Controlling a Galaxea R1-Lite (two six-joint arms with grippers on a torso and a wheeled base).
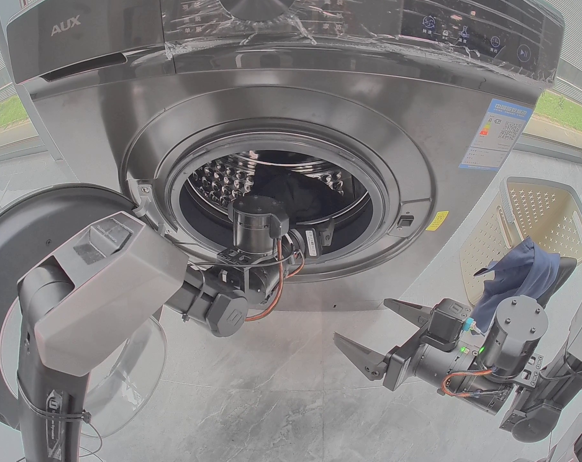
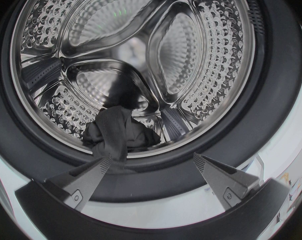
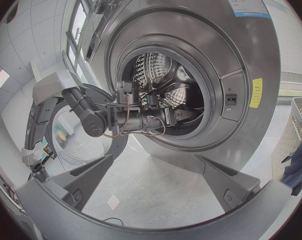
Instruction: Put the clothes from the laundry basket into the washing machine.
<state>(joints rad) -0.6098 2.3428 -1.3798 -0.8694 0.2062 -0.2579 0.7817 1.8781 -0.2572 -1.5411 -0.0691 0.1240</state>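
Right end effector [image 1: 361,320] wide open, holding nothing, low over the floor in front of the washing machine [image 1: 284,97]. Risk: if it heads for the door opening now, it could clash with the left arm moving there. Left end effector [image 2: 151,157] also spread open, empty, at the drum mouth. Risk: a fold of the dark garment [image 2: 114,134] lies over the door gasket [image 2: 281,100], just beside one finger. Pulling back could snag it and drag it out, or the door [image 1: 21,258] could pinch it. Containers: the laundry basket [image 1: 547,213], right of the machine, has a blue garment [image 1: 519,277] draped over its rim, which may slide to the floor if grabbed poorly. The drum [image 2: 191,67] holds the dark garment at its front lip.
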